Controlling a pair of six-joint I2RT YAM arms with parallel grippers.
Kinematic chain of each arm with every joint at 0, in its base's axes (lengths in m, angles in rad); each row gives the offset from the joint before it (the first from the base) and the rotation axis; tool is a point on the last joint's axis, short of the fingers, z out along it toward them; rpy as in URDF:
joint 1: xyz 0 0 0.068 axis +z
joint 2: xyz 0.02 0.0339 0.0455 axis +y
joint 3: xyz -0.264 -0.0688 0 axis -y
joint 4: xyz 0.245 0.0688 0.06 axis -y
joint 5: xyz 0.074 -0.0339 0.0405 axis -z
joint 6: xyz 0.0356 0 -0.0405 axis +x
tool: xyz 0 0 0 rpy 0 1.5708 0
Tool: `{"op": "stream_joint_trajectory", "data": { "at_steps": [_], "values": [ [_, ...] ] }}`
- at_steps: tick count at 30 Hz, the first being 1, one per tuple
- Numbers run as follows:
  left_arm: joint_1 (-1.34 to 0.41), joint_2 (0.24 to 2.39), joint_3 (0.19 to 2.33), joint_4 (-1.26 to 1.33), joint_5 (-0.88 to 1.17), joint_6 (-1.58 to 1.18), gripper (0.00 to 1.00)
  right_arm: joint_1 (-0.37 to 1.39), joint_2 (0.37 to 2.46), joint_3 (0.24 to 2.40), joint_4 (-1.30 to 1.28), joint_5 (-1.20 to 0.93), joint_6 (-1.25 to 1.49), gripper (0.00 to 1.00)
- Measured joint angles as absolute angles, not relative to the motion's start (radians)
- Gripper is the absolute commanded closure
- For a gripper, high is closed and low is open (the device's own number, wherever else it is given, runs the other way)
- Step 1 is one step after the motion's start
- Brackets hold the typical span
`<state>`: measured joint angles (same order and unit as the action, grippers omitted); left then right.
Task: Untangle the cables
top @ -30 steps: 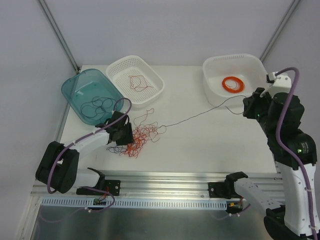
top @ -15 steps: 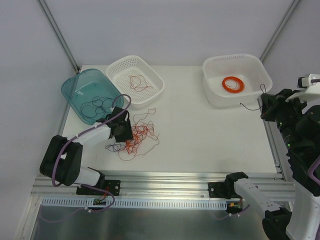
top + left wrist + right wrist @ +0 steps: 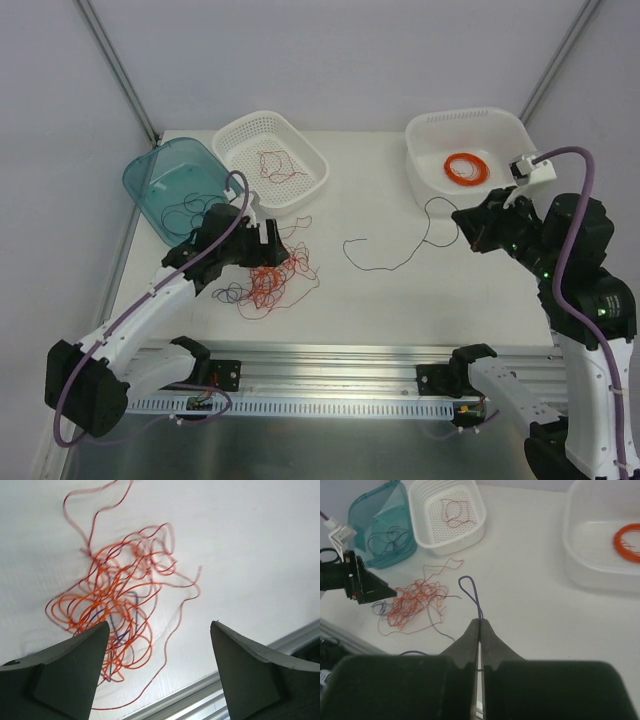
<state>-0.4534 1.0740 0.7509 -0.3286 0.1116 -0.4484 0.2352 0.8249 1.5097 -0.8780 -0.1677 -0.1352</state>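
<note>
Counter [image 3: 400, 300]: white, carries 3 containers along the far side.

White tub [image 3: 520, 130], far right: holds 1 thick orange coil [image 3: 466, 168].

Teal bin [image 3: 150, 175], far left: tilted, a few dark wire loops inside.

Perforated white basket [image 3: 235, 135], just right of the teal bin: 1 red wire on its floor.

Left claw [image 3: 159, 672]: released, jaws spread wide, nothing between them. It hangs over the near-left part of the counter, above the upper edge of the tangle; contact with any strand cannot be told.

Right claw [image 3: 480, 625]: clenched, grasping 1 dark cable [image 3: 478, 607]. It sits raised, in front of the white tub.

Tangle of cables [image 3: 268, 280]: mostly orange-red and red strands with a few dark ones threaded through, lying on the counter in front of the basket and teal bin. 1 red loop trails off toward the basket.

Dark cable: runs from the right claw leftward in a slack curve across mid-counter. Its free end lies apart from the tangle.
</note>
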Motion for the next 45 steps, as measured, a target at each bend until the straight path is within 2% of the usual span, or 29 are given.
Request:
{"op": "stream_joint_trajectory", "data": {
  "at_steps": [6, 15, 28, 36, 45],
  "values": [
    [-0.492, 0.929, 0.786, -0.266, 0.236, -0.350, 0.12, 0.245, 0.821, 1.372, -0.778, -0.371, -0.076, 0.99],
    [-0.648, 0.918, 0.813, -0.150, 0.342, -0.258, 0.11, 0.324, 0.828, 1.301, -0.680, -0.442, -0.021, 0.99],
    [-0.898, 1.105, 0.823, 0.266, 0.338, -0.115, 0.11, 0.452, 0.837, 1.273, -0.582, -0.450, 0.054, 0.99],
    [-0.947, 1.243, 0.828, 0.431, 0.381, -0.080, 0.14, 0.520, 0.849, 1.273, -0.568, -0.430, 0.070, 0.99],
    [-0.950, 1.332, 0.868, 0.518, 0.487, -0.097, 0.23, 0.535, 0.864, 1.273, -0.565, -0.423, 0.070, 0.99]
  ]
}}
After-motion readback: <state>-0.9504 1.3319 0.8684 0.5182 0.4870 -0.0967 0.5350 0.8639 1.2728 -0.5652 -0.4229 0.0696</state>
